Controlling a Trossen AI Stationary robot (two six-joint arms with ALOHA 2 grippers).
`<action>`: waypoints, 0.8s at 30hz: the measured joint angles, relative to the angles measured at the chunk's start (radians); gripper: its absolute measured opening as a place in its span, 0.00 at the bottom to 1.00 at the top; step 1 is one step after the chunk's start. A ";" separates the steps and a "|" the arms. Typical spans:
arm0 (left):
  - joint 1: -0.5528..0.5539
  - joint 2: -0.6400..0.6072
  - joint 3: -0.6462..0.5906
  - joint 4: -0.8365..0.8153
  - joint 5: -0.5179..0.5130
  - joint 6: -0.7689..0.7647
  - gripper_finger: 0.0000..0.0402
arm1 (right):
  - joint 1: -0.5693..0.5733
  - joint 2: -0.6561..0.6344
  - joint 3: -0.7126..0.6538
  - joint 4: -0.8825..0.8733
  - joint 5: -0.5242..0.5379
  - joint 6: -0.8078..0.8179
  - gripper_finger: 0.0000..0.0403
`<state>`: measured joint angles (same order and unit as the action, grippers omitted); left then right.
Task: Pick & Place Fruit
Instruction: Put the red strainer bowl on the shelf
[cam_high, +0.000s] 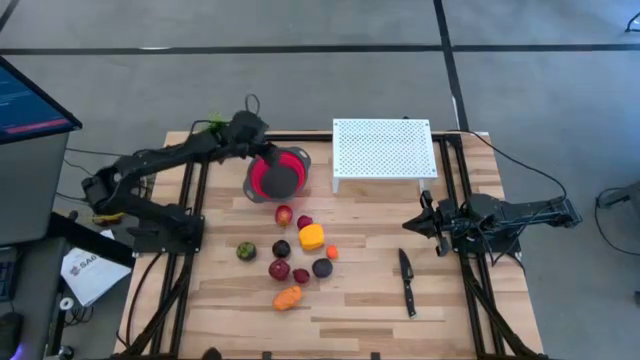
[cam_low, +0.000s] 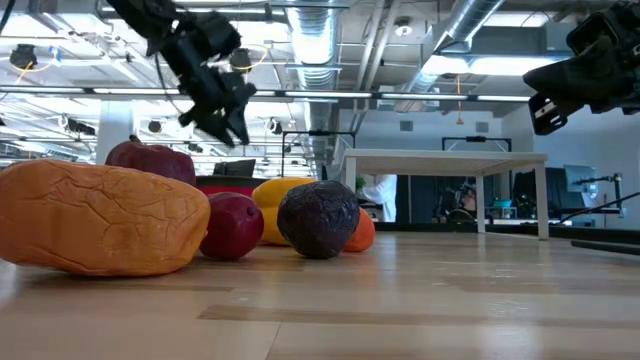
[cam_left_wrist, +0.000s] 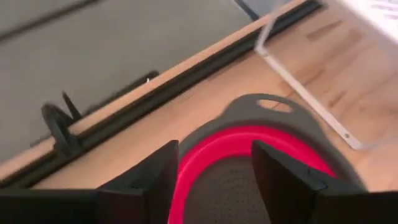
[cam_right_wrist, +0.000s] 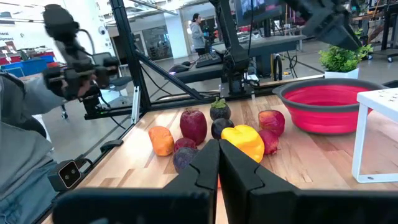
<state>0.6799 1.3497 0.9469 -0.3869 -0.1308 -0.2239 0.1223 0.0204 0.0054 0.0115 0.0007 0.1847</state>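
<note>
Left gripper (cam_high: 283, 172) hovers over the red collapsible bowl (cam_high: 262, 182) with grey rim, fingers (cam_left_wrist: 280, 177) spread apart and nothing between them; in the left wrist view the bowl's pink-red inside sits right under the gap. The fruit (cam_high: 296, 255) lies in a loose cluster on the wooden table (cam_high: 370, 300), below the left gripper toward the table's front and well apart from it, none held. Pieces: a larger yellow piece (cam_high: 311, 237) in the middle, glossy and blocky; a small orange one (cam_high: 332, 252) just beside it; a long orange piece (cam_high: 287, 297) with a wrinkled, veined skin at the cluster's near end; a red-yellow piece (cam_high: 284, 214) nearest the bowl; dark red pieces (cam_high: 279, 269) with a smooth shine; a purple-black one (cam_high: 322, 267) with a rough, pitted surface; a green one (cam_high: 245, 251) off to the side. Right gripper (cam_high: 422, 222) waits at the right side of the table, fingers pressed together, empty; the fruit is ahead of it across the board. A black-handled knife (cam_high: 407, 282) lies just in front of that gripper, apart from the fruit. White perforated rack (cam_high: 384, 150) stands beside the bowl.
</note>
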 joint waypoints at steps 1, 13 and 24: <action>0.026 0.015 0.000 -0.001 0.031 -0.002 0.51 | 0.000 0.000 0.000 0.000 0.000 0.000 0.01; 0.096 0.191 0.000 -0.010 0.133 0.066 0.52 | 0.000 0.000 0.000 0.000 0.000 0.000 0.01; 0.093 0.229 0.000 0.000 0.104 0.114 0.36 | 0.000 0.000 0.000 0.000 0.000 0.000 0.01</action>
<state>0.7734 1.5784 0.9470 -0.3871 -0.0268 -0.1097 0.1221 0.0204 0.0055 0.0116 0.0008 0.1846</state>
